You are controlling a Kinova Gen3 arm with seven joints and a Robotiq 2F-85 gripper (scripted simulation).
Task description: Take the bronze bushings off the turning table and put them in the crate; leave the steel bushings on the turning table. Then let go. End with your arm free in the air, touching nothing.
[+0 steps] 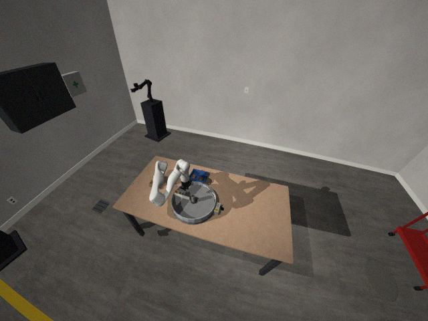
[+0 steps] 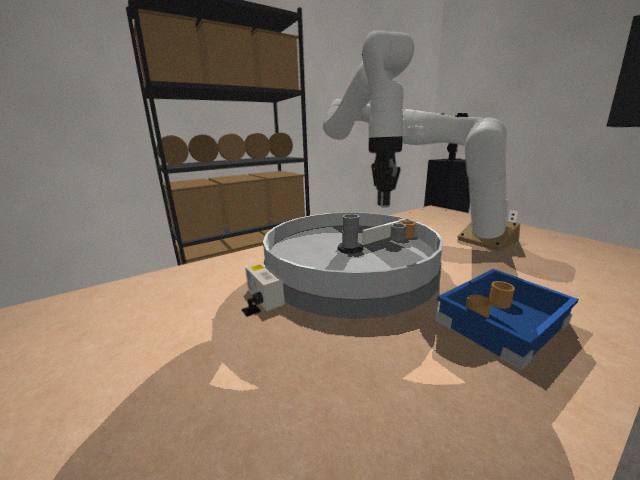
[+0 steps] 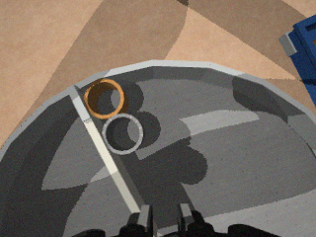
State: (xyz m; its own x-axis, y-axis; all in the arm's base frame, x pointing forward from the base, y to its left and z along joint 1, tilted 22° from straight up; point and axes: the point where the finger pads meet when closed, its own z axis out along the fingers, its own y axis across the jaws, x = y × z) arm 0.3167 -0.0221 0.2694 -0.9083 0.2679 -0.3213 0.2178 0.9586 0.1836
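Observation:
The grey turning table stands mid-table; it also shows in the wrist view. One bronze bushing stands near its far rim, against a pale divider bar. A steel bushing stands right beside it. In the wrist view the bronze bushing is at the upper left, touching the steel one. My gripper hangs above the table, between the centre post and the two bushings. Its fingers stand narrow with nothing between them. The blue crate holds two bronze bushings.
A small control box sticks out from the turning table's front left. The arm's base stands behind the crate. A shelf rack with boxes stands beyond the table's far edge.

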